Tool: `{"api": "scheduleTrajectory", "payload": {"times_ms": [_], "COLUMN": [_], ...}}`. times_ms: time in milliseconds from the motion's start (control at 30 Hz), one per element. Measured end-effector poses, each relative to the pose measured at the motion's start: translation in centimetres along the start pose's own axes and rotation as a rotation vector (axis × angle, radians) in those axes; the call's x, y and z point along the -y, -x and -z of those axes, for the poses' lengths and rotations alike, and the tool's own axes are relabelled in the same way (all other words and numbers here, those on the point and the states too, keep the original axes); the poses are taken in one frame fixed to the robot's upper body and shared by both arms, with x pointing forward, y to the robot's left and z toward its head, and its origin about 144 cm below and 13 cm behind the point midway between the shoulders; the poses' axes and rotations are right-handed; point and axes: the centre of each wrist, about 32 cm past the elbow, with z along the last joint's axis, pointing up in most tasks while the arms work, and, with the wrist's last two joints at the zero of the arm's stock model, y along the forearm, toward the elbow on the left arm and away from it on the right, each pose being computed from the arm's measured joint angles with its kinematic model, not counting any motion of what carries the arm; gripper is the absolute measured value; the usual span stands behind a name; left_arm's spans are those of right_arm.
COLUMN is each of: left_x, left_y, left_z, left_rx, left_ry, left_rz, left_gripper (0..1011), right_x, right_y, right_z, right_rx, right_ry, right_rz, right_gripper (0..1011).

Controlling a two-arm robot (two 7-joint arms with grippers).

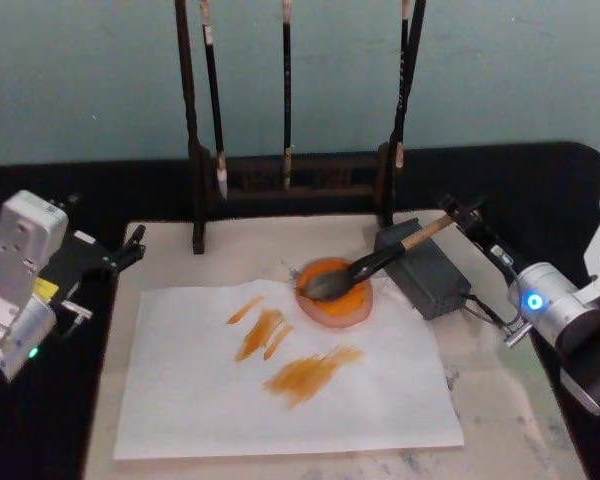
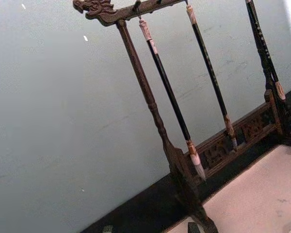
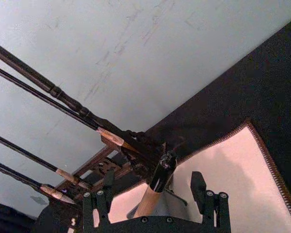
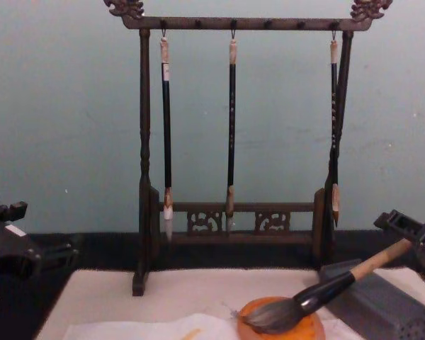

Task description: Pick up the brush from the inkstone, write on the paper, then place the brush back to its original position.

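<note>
1. Brush point(image 1: 380, 262) lay tip in orange dish point(image 1: 325, 316), handle propped on grey block point(image 1: 427, 272).
2. At handle end, right gripper point(image 3: 150, 190) stood w/ fingers apart; left gripper point(image 1: 135, 247), also apart, parked beside paper point(image 1: 280, 405).
3. Risk: crooked approach could snag handle & roll brush off dish.

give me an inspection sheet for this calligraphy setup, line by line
surface: off-white mat on a black tabletop; faint smudges near the front edge
job's things: brush lies with its hairs in the inkstone and its handle propped on the grey block; paper lies flat with several orange strokes
clutter: wooden rack with three thin brushes hanging from it
grippers: right gripper open, straddling the brush's end cap; left gripper at the mat's left edge, away from the job's things
cables: thin black leads beside the right gripper
surroundings: pale wall behind the rack
</note>
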Motion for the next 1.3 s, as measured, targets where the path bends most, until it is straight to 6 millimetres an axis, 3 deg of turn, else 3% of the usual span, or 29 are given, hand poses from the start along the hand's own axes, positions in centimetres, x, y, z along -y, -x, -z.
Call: {"api": "scheduleTrajectory", "payload": {"times_ms": [1300], "left_x": [0.0], "left_y": [0.0], "left_z": [0.0], "left_rx": [0.0], "left_ry": [0.0], "left_rz": [0.0], "left_gripper": [1001], "right_x": [-1.4], "right_y": [0.2], "right_z": [0.3], "right_rx": [0.002], "right_ry": [0.006], "right_rz": [-0.006], "right_gripper": [1000]}}
